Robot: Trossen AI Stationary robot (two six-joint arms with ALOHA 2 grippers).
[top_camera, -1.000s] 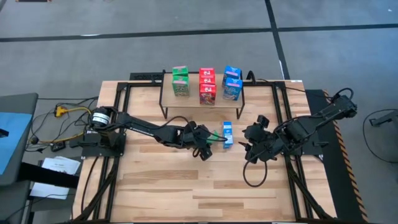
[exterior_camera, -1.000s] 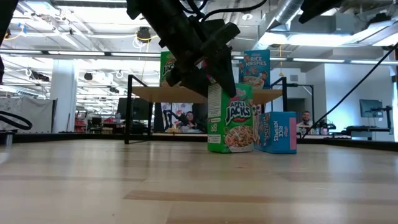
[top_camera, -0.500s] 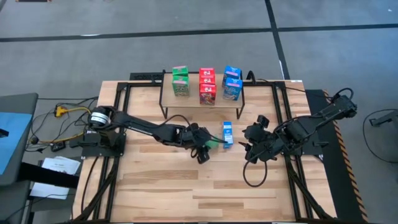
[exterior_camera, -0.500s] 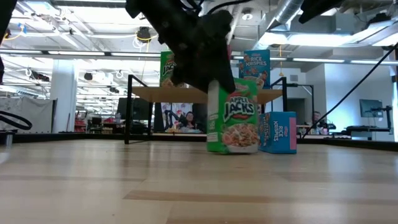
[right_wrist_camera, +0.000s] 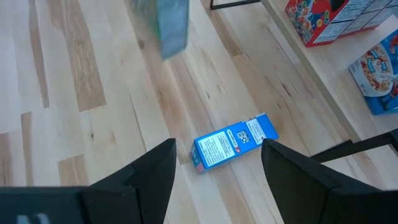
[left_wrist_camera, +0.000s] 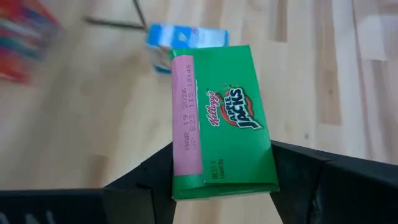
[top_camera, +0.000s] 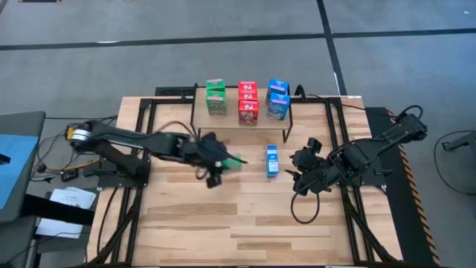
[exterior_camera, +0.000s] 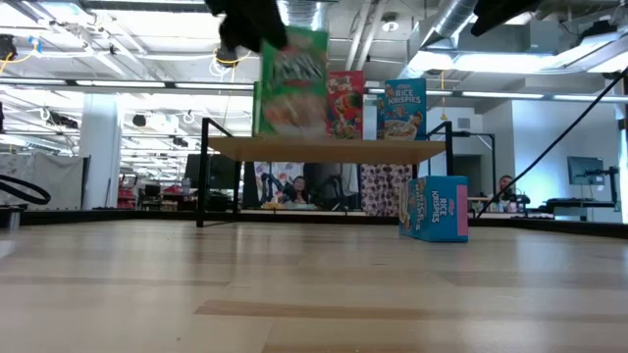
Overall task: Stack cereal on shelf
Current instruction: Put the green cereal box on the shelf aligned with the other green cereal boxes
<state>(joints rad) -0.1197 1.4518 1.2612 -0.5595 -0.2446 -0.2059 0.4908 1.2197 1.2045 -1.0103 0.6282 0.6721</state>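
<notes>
a green box [left_wrist_camera: 221, 124] is clamped between the fingers of the left gripper [top_camera: 216, 165], and it is held up off the table [top_camera: 223, 223], left of centre, in front of the shelf [top_camera: 242, 119]. on its face a red and white "apple jacks" logo is printed, and a pink strip with a stamped date runs along one edge; in the low view the green box [exterior_camera: 292, 83] is seen raised to about the height of the boxes on the shelf board, with the gripper dark and blurred above it. on the shelf, three short stacks are lined up: green boxes [top_camera: 216, 97] at the left, red boxes [top_camera: 248, 102] in the middle, blue boxes [top_camera: 277, 99] at the right, the blue fronts marked "rice krispies" [exterior_camera: 404, 109]. the shelf itself is shown as a pale wood board on thin black legs, set at the far edge of the slatted table. just right of centre, a single blue box [top_camera: 272, 161] is laid on its side on the table, alone, with "rice krispies" readable on its side [exterior_camera: 433, 208]; it is apart from both grippers. further right, the right gripper [top_camera: 302, 176] is held low near the table with its fingers spread and nothing between them, the blue box [right_wrist_camera: 233, 142] being seen ahead of them.
</notes>
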